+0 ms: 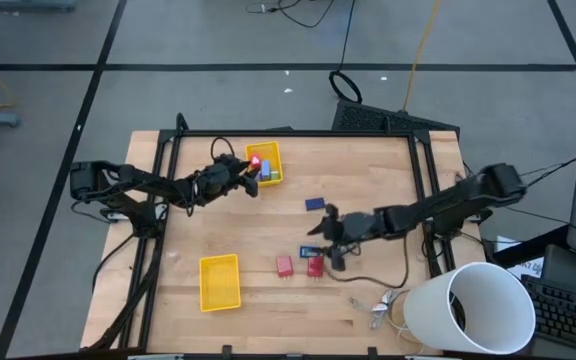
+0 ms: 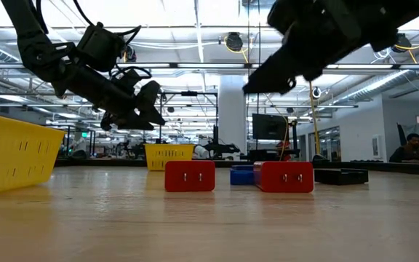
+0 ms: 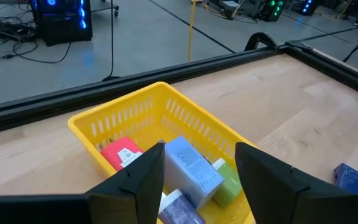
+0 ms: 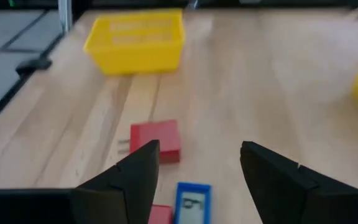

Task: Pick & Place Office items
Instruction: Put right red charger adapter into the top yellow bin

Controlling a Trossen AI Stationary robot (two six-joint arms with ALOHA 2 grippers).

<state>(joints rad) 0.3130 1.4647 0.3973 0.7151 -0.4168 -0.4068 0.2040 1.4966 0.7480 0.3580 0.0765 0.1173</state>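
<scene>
Far tray (image 1: 268, 152) stands at the table's (image 1: 248, 230) far edge, left of centre, with several office items (image 3: 191, 171) inside; the left gripper (image 1: 249, 178) hovers over its near-left corner, fingers apart. Near tray (image 1: 219, 282) lies toward the near-left. Two blocks (image 1: 285, 266) (image 1: 315, 266) sit side by side right of that tray. A flat piece (image 1: 315, 203) lies mid-table, farther back. The right gripper (image 1: 330, 244), spread open, hangs just right of the blocks.
</scene>
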